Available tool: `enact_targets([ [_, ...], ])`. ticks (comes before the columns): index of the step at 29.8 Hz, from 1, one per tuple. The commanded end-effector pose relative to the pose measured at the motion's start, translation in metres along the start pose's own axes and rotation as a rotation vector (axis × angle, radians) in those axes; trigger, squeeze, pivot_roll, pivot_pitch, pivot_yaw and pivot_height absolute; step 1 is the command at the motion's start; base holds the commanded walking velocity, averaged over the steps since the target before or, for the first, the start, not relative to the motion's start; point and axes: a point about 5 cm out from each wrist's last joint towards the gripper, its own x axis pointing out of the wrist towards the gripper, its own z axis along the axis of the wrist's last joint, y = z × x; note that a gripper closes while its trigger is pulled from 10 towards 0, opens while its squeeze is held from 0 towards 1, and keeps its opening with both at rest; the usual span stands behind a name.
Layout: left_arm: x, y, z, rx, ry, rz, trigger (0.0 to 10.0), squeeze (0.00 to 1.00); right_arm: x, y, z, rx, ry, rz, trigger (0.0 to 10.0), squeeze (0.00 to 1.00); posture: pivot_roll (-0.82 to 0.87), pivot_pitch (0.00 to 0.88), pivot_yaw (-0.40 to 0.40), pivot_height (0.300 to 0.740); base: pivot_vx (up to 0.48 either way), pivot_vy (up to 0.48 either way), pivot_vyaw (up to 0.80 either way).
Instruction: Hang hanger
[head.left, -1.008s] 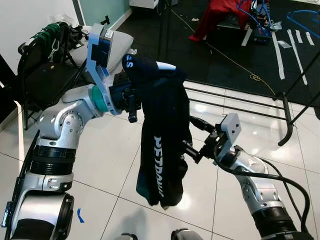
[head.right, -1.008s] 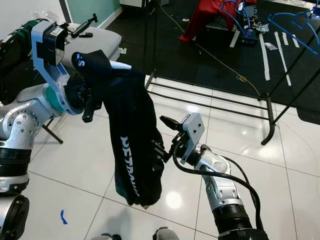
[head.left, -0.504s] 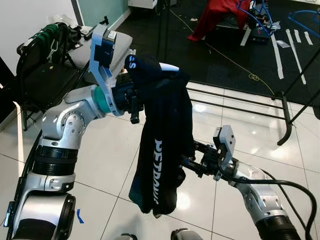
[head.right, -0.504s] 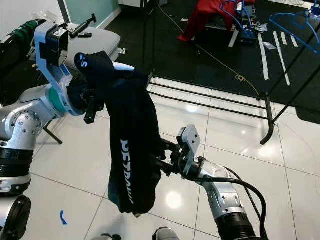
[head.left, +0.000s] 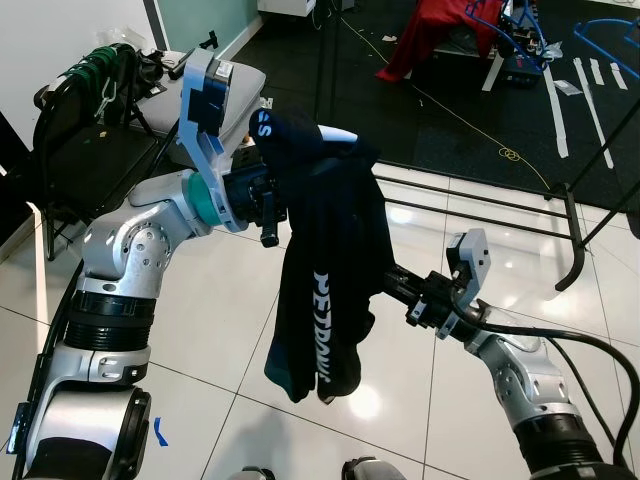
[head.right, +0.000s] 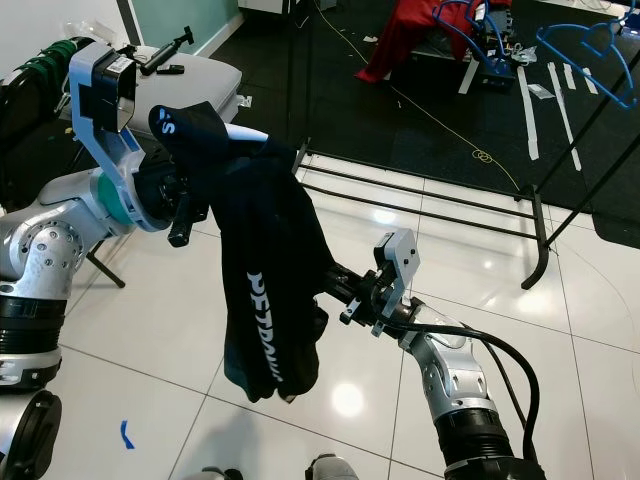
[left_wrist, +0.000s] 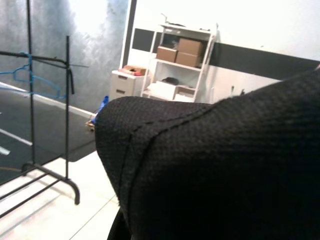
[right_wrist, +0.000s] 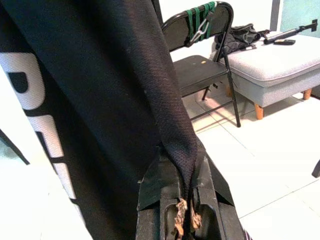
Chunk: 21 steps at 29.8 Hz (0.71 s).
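A black garment (head.left: 325, 260) with white lettering hangs in front of me, draped from my raised left gripper (head.left: 266, 207), which is shut on its top. A pale strip (head.left: 335, 132) shows at the garment's shoulder; I cannot tell whether it is a hanger. Black fabric (left_wrist: 225, 170) covers the lower right of the left wrist view. My right gripper (head.left: 396, 284) reaches in from the right at mid height. It is shut on a fold of the garment's edge (right_wrist: 175, 135), and its fingertips (right_wrist: 165, 195) pinch the cloth.
A black clothes rack (head.left: 574, 232) stands at the right on the white tiles, with blue hangers (head.right: 585, 40) above it. A folding chair (head.left: 90, 150) and a grey padded bench (head.left: 243, 85) are at the left. A red cloth (head.left: 430, 30) lies on the dark floor behind.
My right gripper went into the garment's side, shut on a fold, then rose and pulled it right, lifting the lower cloth. The left arm barely moved.
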Motion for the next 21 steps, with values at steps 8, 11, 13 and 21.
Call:
enact_targets([
  [8, -0.03, 0.033, -0.023, 0.151, 0.154, 0.427, 0.0, 0.0, -0.019, -0.015, 0.028, -0.002, 0.021, 0.057, 0.0, 0.0, -0.07, 0.03, 0.039, 0.74, 0.0, 0.0, 0.0],
  [11, -0.048, 0.042, -0.036, 0.232, 0.271, 0.556, 0.0, 0.0, -0.024, -0.02, 0.043, -0.026, 0.015, 0.071, 0.0, 0.0, -0.08, 0.025, 0.04, 0.74, 0.0, 0.0, 0.0],
  [13, -0.067, 0.042, -0.049, 0.283, 0.37, 0.629, 0.0, 0.0, -0.025, -0.024, 0.063, -0.07, -0.008, 0.07, 0.0, 0.0, -0.08, 0.022, 0.036, 0.74, 0.0, 0.0, 0.0],
  [21, -0.084, 0.039, -0.055, 0.293, 0.315, 0.764, 5.0, 0.0, -0.024, -0.03, 0.082, -0.139, 0.019, 0.085, 0.0, 0.0, -0.08, 0.028, 0.026, 0.74, 0.0, 0.0, 0.0],
])
